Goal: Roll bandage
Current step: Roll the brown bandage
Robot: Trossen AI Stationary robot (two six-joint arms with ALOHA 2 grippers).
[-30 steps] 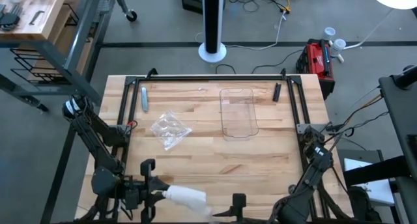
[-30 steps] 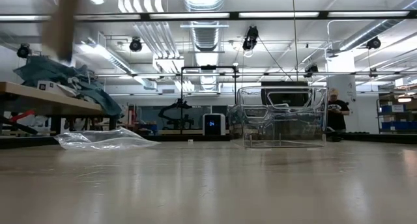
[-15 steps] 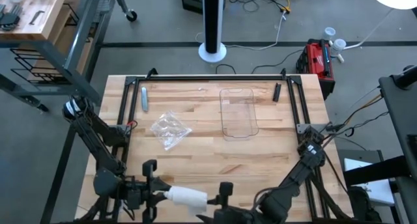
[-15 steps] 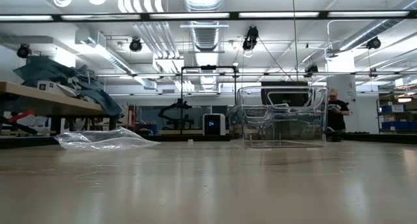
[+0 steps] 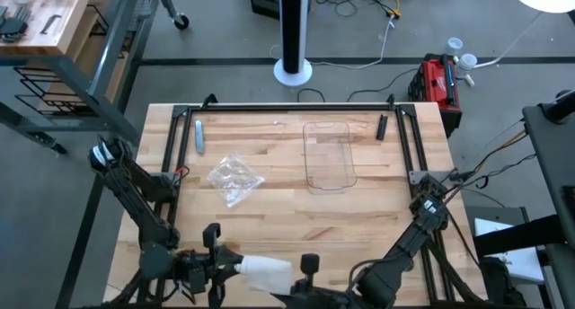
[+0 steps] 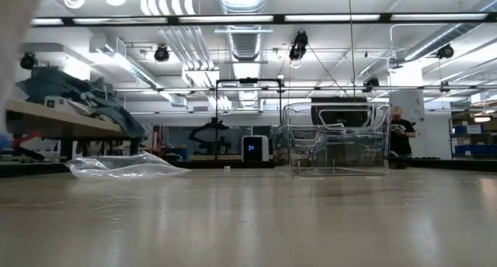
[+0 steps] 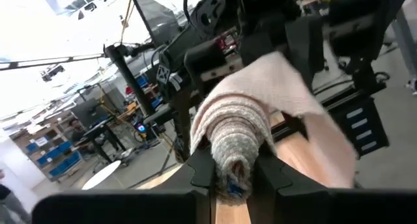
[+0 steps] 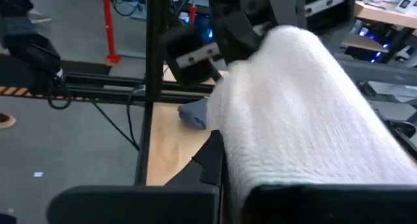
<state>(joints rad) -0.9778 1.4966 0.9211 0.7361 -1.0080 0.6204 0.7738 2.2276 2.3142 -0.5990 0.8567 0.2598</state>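
The bandage (image 5: 262,269) is a whitish, partly rolled strip lying between my two grippers at the table's near edge. My left gripper (image 5: 225,264) is shut on its rolled end, which shows as a spiral of gauze (image 7: 236,146) in the left wrist view. My right gripper (image 5: 301,275) has its fingers shut at the bandage's other end. From there the wide white strip (image 8: 293,100) runs back to the roll and hides the fingertips. My left gripper pinches the rolled end (image 7: 234,162) between its two fingers (image 7: 203,173), one on each side of the spiral. The fingers lie level and come from the table's left. The roll sticks out past them toward the right gripper. My right gripper is shut on the bandage's loose end (image 8: 260,172), coming level from the table's right. One dark finger (image 8: 210,160) shows beside the cloth. The strip lies over the fingers and hides the place of contact.
A clear plastic tray (image 5: 329,156) stands at the far middle of the table, and a crumpled clear wrapper (image 5: 234,179) lies left of it. A grey-blue stick (image 5: 198,135) and a small black piece (image 5: 382,127) lie near the far edge. A black frame rail (image 5: 296,107) runs around the table.
My right gripper has moved toward the table's left, up to the bandage's loose end. My left gripper, with the roll, has shifted slightly toward the right.
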